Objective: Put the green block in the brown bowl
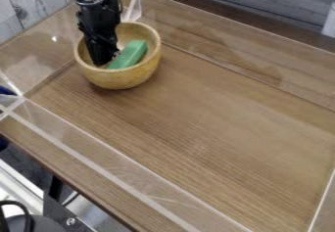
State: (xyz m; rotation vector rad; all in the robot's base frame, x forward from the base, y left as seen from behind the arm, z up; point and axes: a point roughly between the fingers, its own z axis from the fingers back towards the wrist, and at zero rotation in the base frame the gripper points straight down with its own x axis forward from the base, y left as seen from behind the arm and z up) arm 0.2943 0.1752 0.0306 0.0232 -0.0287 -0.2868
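Observation:
The brown bowl [131, 75] stands at the far left of the wooden table. Inside it lies the green block [131, 55], leaning against the bowl's right inner wall. My black gripper [100, 56] points straight down into the bowl, its fingertips low inside, at the left end of the block. The fingers look shut, and their tips seem to be on the block's left end, which the gripper body partly hides.
A clear plastic wall [39, 128] runs around the wooden tabletop [210, 128], with its far-left corner close to the bowl. A grey plank wall stands behind the bowl.

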